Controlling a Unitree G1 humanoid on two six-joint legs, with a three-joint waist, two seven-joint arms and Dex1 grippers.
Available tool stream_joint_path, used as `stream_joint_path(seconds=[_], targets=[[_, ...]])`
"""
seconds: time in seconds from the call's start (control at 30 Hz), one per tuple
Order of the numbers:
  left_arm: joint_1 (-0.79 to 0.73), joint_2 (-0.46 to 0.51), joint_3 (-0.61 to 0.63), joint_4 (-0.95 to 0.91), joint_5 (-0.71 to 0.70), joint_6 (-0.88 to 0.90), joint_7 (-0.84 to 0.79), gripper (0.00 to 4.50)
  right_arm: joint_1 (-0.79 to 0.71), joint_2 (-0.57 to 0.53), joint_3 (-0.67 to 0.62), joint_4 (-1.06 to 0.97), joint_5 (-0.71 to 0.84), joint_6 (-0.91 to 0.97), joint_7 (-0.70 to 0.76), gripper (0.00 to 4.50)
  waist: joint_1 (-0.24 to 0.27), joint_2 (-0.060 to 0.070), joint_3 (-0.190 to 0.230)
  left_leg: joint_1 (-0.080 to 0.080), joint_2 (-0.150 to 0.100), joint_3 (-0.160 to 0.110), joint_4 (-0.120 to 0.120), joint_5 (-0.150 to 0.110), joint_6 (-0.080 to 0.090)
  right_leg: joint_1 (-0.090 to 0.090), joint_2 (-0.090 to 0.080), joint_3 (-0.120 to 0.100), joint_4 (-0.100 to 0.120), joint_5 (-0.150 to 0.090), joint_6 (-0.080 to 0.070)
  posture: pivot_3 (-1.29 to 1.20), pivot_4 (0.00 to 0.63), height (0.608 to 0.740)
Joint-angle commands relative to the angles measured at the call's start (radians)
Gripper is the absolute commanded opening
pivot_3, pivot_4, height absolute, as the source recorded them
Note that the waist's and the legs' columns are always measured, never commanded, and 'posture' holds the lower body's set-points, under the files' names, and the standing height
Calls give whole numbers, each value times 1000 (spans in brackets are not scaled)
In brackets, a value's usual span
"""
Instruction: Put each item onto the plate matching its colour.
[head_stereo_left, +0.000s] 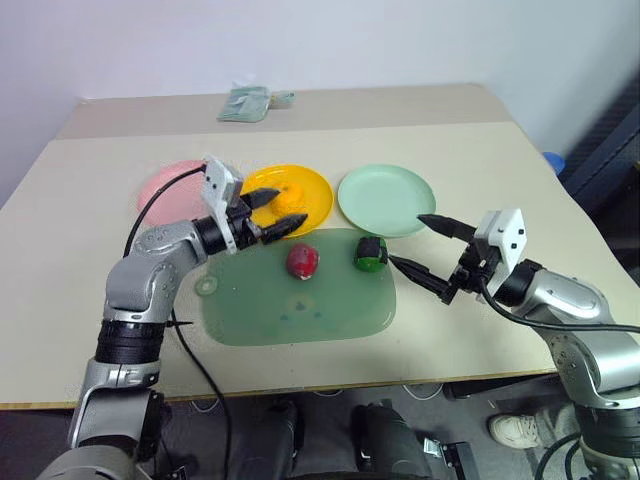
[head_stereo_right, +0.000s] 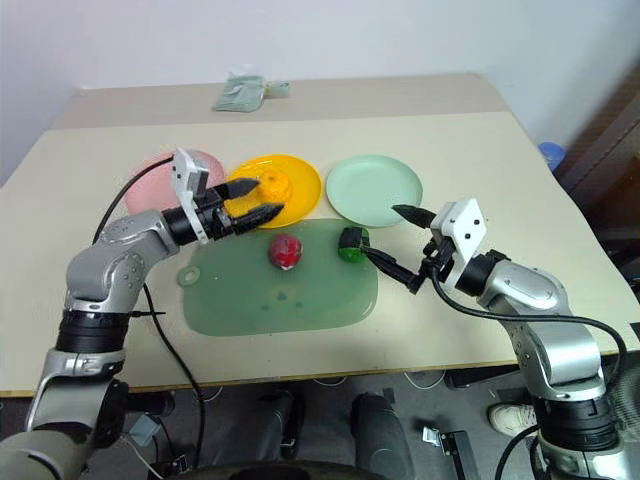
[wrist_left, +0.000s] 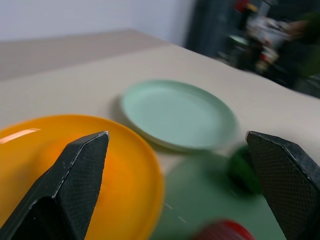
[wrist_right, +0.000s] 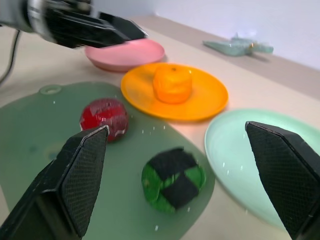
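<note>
**Orange placed; red and green still on the mat**

My left gripper hung with its fingers spread wide and nothing between them, poised over the near rim of the yellow-orange plate. The orange fruit sat on that plate, just past the fingertips, so I judged that step done and the pincer clear of it.

Reading the table as a clock from my seat, the red item lay on the green mat at about six o'clock from the orange plate, close below the left gripper. The pink plate stood at nine o'clock from the orange one, partly behind my left arm.

My right gripper also had its fingers well apart and empty, with the lower tip close beside the green item. That item rested on the mat's far right corner, and the mint plate lay empty at about twelve o'clock from it.

As I judged it, the next move called for closing on the green item and carrying it a short way to the mint plate, while the left reached down for the red one.
</note>
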Motion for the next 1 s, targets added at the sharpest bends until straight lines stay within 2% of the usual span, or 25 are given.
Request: stream_joint_path(seconds=[0.03, 0.27, 0.53, 0.73, 0.87, 1.0], targets=[[22, 15, -58, -37, 30, -30, -49, 4475, 6, 8, -34, -55, 14, -12, -19, 4500, -2, 0, 0, 0, 0, 0, 0, 0, 0, 0, 0, 0, 0, 0, 0, 0, 150, 740], [67, 4, -177, 29, 185, -181, -52, 4475, 81, -15, -68, -111, 40, 7, -22, 4500, -1, 0, 0, 0, 0, 0, -1, 0, 0, 0, 0, 0, 0, 0, 0, 0, 150, 740], [88, -7, -172, 48, 215, -223, -45, 4475, 291, -60, -208, -246, 128, 42, 17, 4500, 0, 0, 0, 0, 1, 0, 0, 0, 0, 0, 0, 0, -1, 0, 0, 0, 150, 740], [96, -18, -165, 66, 223, -230, -35, 4475, 328, -57, -239, -282, 146, 52, -2, 4500, -1, 0, 0, 0, 1, 0, 0, 0, 0, 0, 0, 0, -1, 0, 0, 0, 150, 740], [110, -22, -156, 56, 223, -238, -19, 2761, 329, -52, -232, -281, 142, 47, -10, 4500, 0, 0, 0, 0, 1, 0, 0, 0, 0, 1, 0, 0, -1, 0, 0, 0, 150, 740], [126, -38, -105, 32, 192, -223, 23, 2761, 320, -52, -224, -270, 137, 42, -11, 4500, -1, 0, 0, 0, 1, 0, 0, 0, 0, 1, 0, 0, -1, 0, 0, 0, 150, 740]])
